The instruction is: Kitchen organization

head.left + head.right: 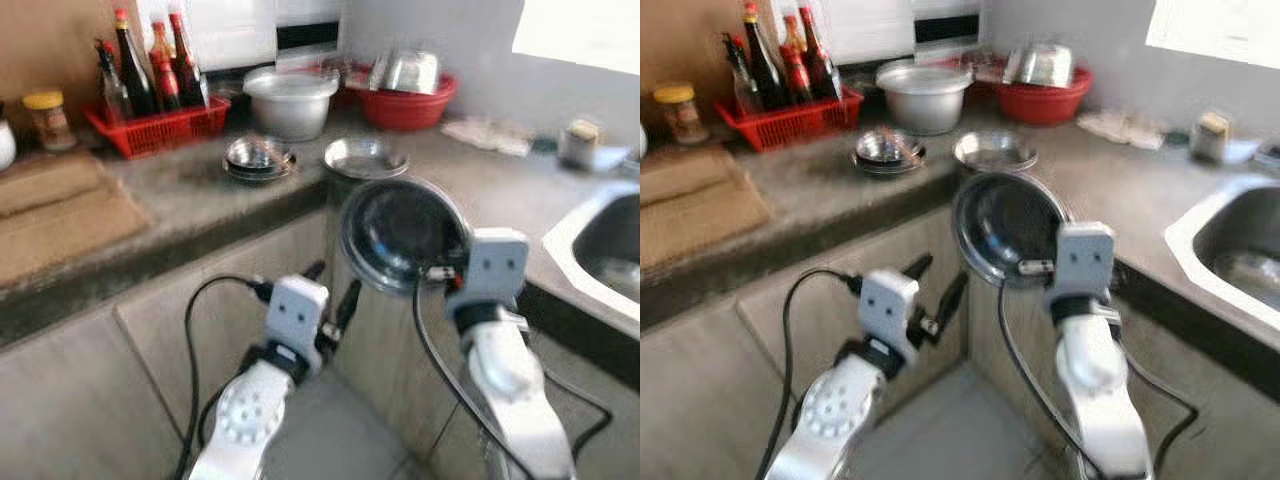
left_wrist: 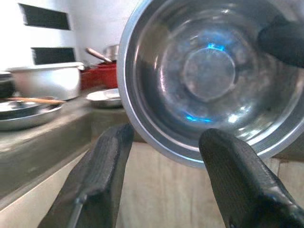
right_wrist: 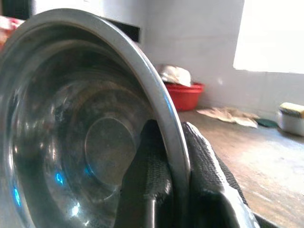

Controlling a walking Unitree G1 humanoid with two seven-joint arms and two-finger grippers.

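Grey stone bench (image 1: 200, 205) wraps the corner, crowded along the back: a red crate of sauce bottles (image 1: 155, 125), a lidded pot (image 1: 291, 100), a red basin (image 1: 405, 100) with steel ware in it, and two shallow steel dishes (image 1: 258, 157) nearer the edge. The sink (image 1: 610, 245) sits off to the right. The right gripper (image 3: 166, 180) has its fingers clamped on the rim of a steel bowl (image 1: 400, 235), holding it on edge in the air off the bench front. The left gripper (image 2: 161, 156) hangs just below the bowl, fingers apart, gripping nothing. I'd say the job is midway at best: one bowl is in hand with no place yet, and the dishes and clutter remain unsorted.
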